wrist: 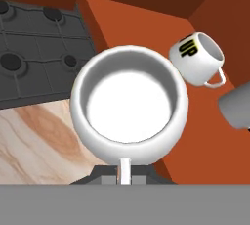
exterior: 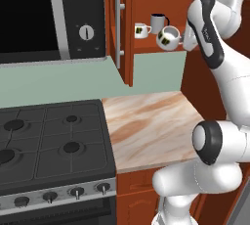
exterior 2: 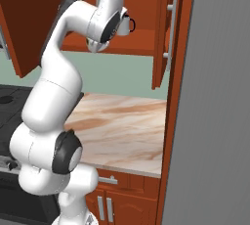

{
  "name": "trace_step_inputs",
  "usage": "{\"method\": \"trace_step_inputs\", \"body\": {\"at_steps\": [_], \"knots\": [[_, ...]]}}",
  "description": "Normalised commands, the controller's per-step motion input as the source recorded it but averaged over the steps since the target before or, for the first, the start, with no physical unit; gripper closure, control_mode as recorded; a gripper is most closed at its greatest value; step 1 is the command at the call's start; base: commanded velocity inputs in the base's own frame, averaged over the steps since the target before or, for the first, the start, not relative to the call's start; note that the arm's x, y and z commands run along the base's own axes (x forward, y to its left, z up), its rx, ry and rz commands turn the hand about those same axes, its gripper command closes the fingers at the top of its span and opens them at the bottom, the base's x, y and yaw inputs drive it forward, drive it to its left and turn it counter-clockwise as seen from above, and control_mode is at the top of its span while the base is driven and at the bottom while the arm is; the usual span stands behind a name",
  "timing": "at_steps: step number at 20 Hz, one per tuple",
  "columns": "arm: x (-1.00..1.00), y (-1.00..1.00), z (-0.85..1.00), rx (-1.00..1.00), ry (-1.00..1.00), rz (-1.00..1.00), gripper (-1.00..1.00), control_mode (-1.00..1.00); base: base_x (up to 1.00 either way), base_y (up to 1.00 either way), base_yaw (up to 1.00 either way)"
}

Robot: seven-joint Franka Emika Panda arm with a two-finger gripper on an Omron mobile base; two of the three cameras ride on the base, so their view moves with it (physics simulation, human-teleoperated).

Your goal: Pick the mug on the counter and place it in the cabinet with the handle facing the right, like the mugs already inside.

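You have the reddish-brown cabinet (exterior: 146, 4) open above the far edge of the marble counter (exterior: 146, 126), with the black stove (exterior: 49, 141) to the left and the microwave (exterior: 49, 13) over it. The arm is raised to shelf height, and the squat white mug (exterior: 168, 37) hangs in the air at the front of the shelf, tilted partway with its mouth still largely upward, just right of the similar white mug (exterior: 141, 30) and in front of the taller grey mug (exterior: 158, 22). From the hand camera you look straight into its wide mouth, with its small handle (wrist: 124, 169) running down to the gripper (wrist: 124, 177); the fingers look clamped there, though the fingertips themselves are hidden, so I cannot tell for certain. Judge the mug light, rigid, glossy and likely slippery, and breakable if dropped. A hold at the loop lets it swing, so turn it upright slowly and seat the narrow base squarely.
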Motion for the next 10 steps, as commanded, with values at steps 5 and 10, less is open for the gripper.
{"method": "trace_step_inputs", "body": {"at_steps": [5,10], "knots": [[0.19,-0.08,0.0,0.0,0.0,0.0,1.0,-1.0,0.0,0.0,0.0],[0.19,-0.05,0.0,0.0,0.0,0.0,1.0,-1.0,0.0,0.0,0.0]]}}
